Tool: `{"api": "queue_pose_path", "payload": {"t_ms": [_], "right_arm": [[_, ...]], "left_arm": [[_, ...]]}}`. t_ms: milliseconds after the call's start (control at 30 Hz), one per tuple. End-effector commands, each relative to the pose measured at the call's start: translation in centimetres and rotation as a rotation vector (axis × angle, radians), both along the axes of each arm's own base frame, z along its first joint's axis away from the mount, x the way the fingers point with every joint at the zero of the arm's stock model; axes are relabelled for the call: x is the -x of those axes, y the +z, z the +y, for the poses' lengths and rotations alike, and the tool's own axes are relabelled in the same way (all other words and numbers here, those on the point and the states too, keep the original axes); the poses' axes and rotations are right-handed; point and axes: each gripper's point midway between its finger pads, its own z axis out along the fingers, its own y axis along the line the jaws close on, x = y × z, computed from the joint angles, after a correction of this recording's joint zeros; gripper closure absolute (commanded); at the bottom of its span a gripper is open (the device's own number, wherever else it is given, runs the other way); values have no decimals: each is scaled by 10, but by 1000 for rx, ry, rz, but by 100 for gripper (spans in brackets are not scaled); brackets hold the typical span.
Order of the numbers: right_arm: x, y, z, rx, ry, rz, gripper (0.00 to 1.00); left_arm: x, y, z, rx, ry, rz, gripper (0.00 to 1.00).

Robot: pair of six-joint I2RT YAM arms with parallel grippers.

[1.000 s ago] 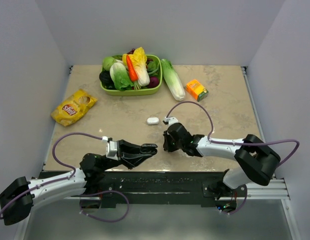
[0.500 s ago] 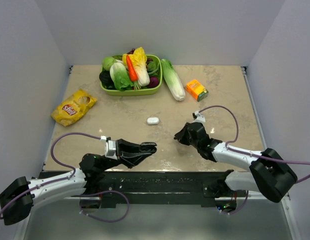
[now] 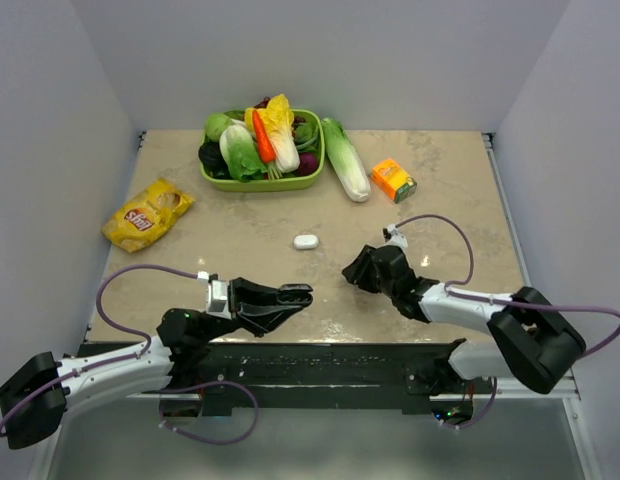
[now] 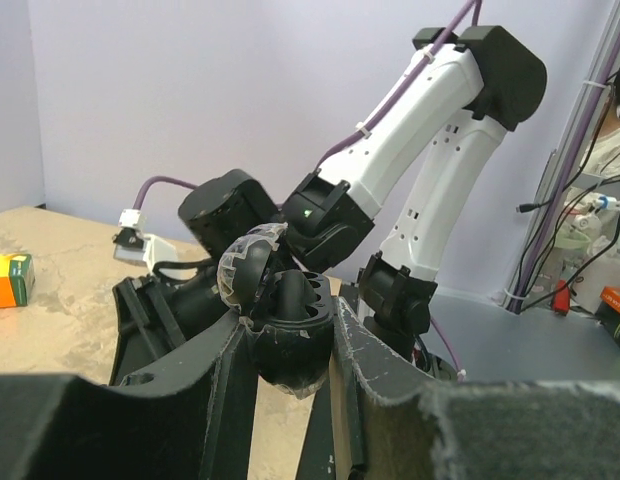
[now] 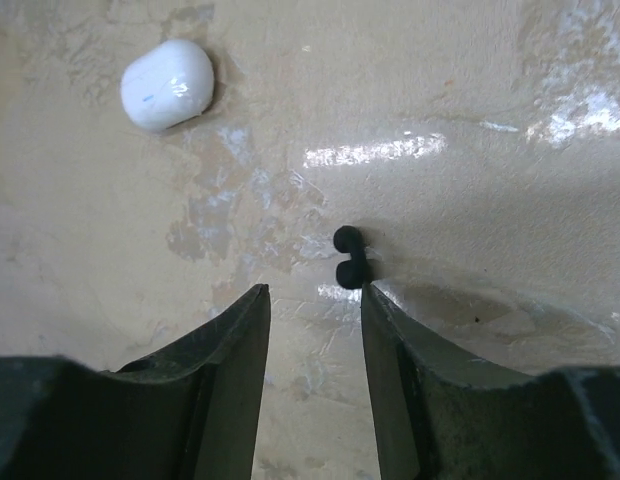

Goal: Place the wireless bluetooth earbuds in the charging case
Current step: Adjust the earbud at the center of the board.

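Note:
My left gripper (image 3: 304, 294) is shut on a black charging case (image 4: 290, 350) with its lid (image 4: 245, 275) hinged open, held above the table's near edge; the gripper also shows in the left wrist view (image 4: 288, 315). My right gripper (image 3: 352, 272) is open and low over the table, shown in its own view (image 5: 313, 295). Two tiny glossy black lobes of earbud (image 5: 347, 256) lie on the table against the right finger's tip; I cannot tell whether they are one bud or two. A white rounded case (image 3: 306, 241) lies shut further out, also seen in the right wrist view (image 5: 167, 84). White buds are not in view.
A green basket (image 3: 312, 178) of vegetables stands at the back, with a napa cabbage (image 3: 346, 160) and an orange box (image 3: 393, 180) to its right. A yellow chips bag (image 3: 148, 213) lies at the left. The right arm's purple cable (image 3: 440, 225) loops above the table.
My right gripper swung away from the left gripper to the right, then came back slightly left. The left gripper and its black case have barely moved.

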Motion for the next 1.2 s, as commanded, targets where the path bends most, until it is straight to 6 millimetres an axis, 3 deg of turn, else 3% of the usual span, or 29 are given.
{"api": "queue_pose_path", "payload": {"t_ms": [0,67,167,300,333,367,467,833,1167], "right_arm": [[1,24,-14,35,10,-89,55],[3,30,-25,63,-13,-114,57],[0,33,-39,131,-45,-127,69],[-6,32,-47,258,-30,-108,98],[-3,25,-49,297,-7,-81,100],[-8,30,-46,312,-3,-80,100],[-8,18,-46,364,30,-47,100],[-9,-19,-12,302,142,36,100],[-15,-18,11,253,201,43,100]], "left_arm": [[5,-32,8,-19,6,28,100],[4,-32,9,-18,10,29,100],[4,-34,9,-21,10,32,100],[4,-34,8,-23,8,37,100],[4,-34,8,-23,5,36,100],[4,-33,8,-22,7,36,100],[4,-34,7,-23,7,40,100],[4,-36,6,-37,4,42,100],[3,-39,5,-43,11,40,100]]}}
